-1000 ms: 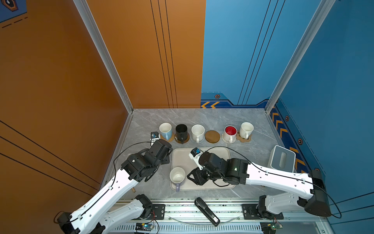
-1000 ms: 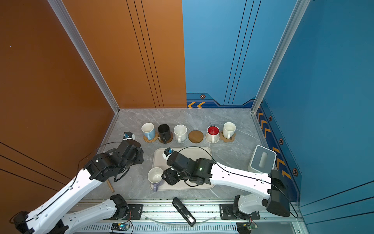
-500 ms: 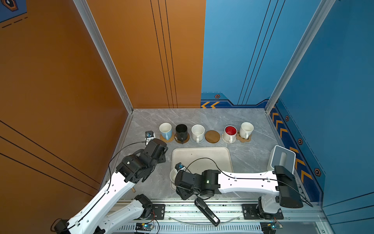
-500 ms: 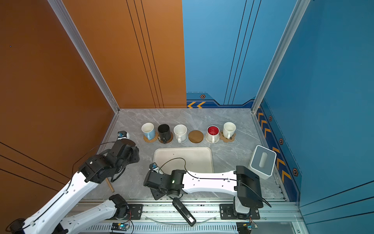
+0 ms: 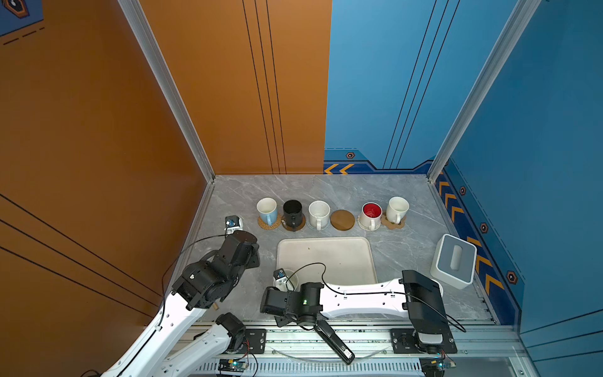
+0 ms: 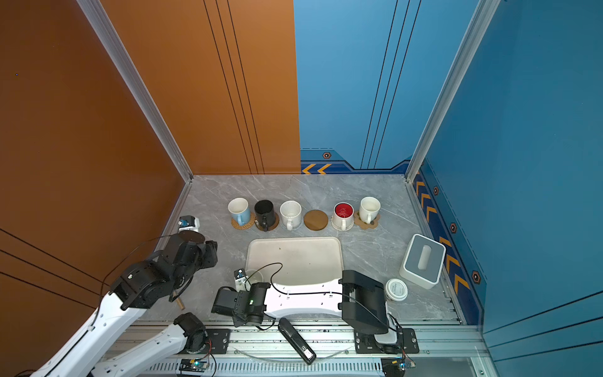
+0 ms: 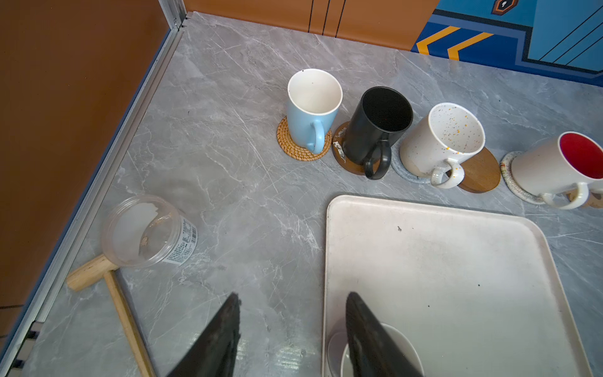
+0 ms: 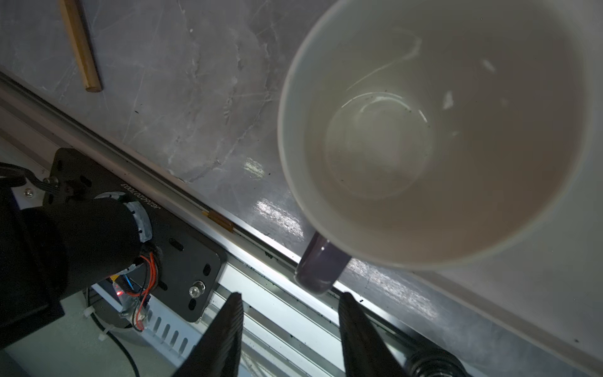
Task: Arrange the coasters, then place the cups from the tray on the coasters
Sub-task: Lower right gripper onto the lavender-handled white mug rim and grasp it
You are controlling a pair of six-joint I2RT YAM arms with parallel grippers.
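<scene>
Now we should centre the right hand [image 8: 288, 297], its jaws apart and empty, on the handle [image 8: 321, 267] of the lavender cup [image 8: 440, 130] at the tray's [image 5: 326, 258] near corner, closing gently.

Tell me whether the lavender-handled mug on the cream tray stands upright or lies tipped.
Upright: the right wrist view looks down into the lavender-handled mug, its round rim on top and its bare bottom showing.
</scene>
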